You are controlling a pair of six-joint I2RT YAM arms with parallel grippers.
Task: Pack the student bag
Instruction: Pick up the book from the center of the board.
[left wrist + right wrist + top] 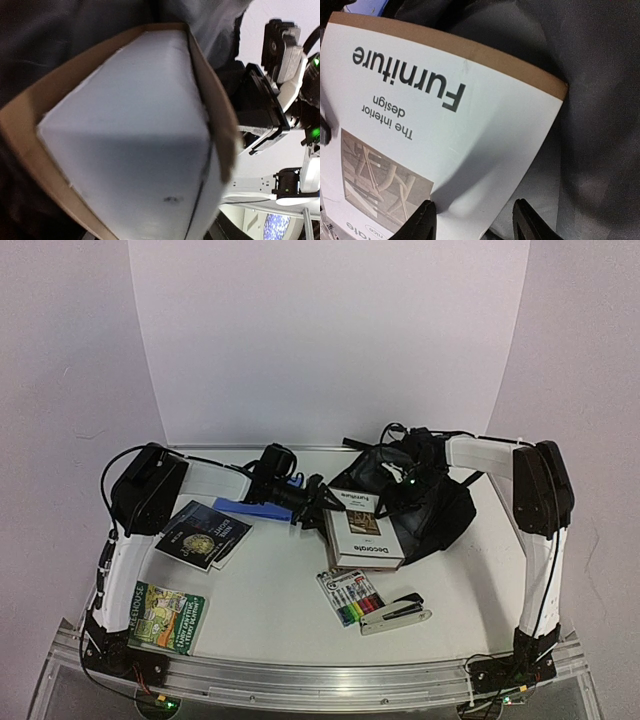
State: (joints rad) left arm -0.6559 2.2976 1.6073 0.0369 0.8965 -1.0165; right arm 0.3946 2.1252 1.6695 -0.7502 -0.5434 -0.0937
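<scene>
Left pincer [318,497] is right up against the page edge of the Furniture book [445,115], but I can't tell if it's actually clamping it, since its fingers are out of shot. Right pincer [475,225] hangs over that book's cover, released, nothing in it. Student bag [435,505] slumps at the back right of the table [280,590], with the Furniture book partly in its opening. Decorate is printed on that same book [365,538]. Marker pack [350,597] and stapler [396,613] sit nearer the front edge.
</scene>
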